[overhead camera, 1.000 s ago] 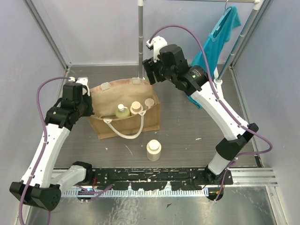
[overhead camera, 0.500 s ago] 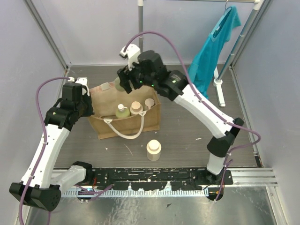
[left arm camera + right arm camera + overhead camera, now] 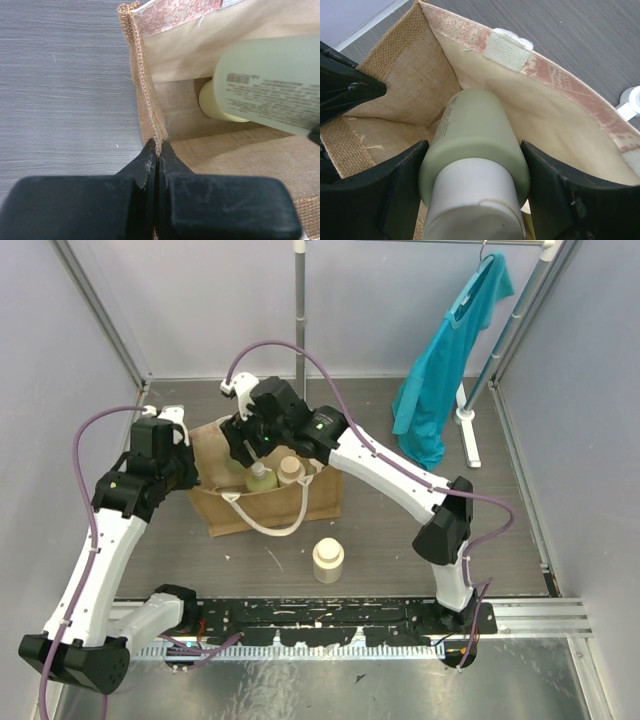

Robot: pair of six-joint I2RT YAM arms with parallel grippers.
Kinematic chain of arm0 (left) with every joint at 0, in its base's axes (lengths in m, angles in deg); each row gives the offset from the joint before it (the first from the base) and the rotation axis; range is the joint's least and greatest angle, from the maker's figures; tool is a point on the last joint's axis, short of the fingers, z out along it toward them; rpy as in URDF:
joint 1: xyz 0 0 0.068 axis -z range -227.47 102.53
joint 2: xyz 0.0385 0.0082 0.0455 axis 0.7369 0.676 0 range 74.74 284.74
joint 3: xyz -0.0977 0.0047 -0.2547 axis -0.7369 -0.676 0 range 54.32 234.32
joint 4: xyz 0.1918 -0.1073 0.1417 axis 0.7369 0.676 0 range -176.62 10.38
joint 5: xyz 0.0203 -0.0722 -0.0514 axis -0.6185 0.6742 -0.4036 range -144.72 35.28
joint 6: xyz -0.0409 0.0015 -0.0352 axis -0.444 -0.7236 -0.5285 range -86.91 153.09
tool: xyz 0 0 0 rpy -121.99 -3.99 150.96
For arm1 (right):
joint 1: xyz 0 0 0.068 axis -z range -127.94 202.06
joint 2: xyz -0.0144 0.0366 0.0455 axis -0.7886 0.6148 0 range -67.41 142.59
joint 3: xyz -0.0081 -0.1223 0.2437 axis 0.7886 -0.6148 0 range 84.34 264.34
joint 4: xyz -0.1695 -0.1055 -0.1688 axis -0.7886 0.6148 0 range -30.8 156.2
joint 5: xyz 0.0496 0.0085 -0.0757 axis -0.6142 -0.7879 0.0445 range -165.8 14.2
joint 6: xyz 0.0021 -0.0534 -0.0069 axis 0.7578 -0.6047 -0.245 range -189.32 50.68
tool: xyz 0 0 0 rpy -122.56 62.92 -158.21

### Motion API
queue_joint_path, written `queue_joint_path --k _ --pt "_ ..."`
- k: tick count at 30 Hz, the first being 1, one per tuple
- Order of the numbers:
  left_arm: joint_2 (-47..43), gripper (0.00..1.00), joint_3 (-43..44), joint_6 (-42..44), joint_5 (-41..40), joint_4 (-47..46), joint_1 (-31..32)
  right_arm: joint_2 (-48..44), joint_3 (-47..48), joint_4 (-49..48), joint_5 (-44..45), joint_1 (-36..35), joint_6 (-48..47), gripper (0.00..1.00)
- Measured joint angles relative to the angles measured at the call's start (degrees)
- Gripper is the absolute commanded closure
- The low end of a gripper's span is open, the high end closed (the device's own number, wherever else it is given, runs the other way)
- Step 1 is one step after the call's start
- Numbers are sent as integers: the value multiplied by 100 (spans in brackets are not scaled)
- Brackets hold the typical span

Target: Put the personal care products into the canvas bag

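The tan canvas bag (image 3: 225,510) stands open at mid-table with a white rope handle (image 3: 268,525) at its front. My left gripper (image 3: 190,462) is shut on the bag's left rim (image 3: 145,90), its fingertips (image 3: 150,155) pinching the burlap edge. My right gripper (image 3: 240,445) is shut on a pale green bottle (image 3: 480,135) with a cream cap, held in the bag's mouth; the bottle also shows in the left wrist view (image 3: 272,82). A pale green bottle (image 3: 260,478) and a cream one (image 3: 290,470) stand inside. One cream bottle (image 3: 328,560) stands on the table in front of the bag.
A teal shirt (image 3: 450,350) hangs from a rack at the back right, its foot (image 3: 468,430) on the table. A grey pole (image 3: 299,320) rises behind the bag. Walls close in the left, back and right.
My right arm has swung left from beside the pole to over the bag and lowered the pale green bottle into its mouth. The left gripper has kept its hold on the rim.
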Motion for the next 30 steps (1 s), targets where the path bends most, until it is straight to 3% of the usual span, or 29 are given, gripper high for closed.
queue_joint_path --k 11,30 --pt "-70 97 -9 -122 70 -7 0 616 24 13 -15 -160 400 99" --pt "-177 97 -114 -127 146 -55 0 1558 1193 1043 286 -341 852 99"
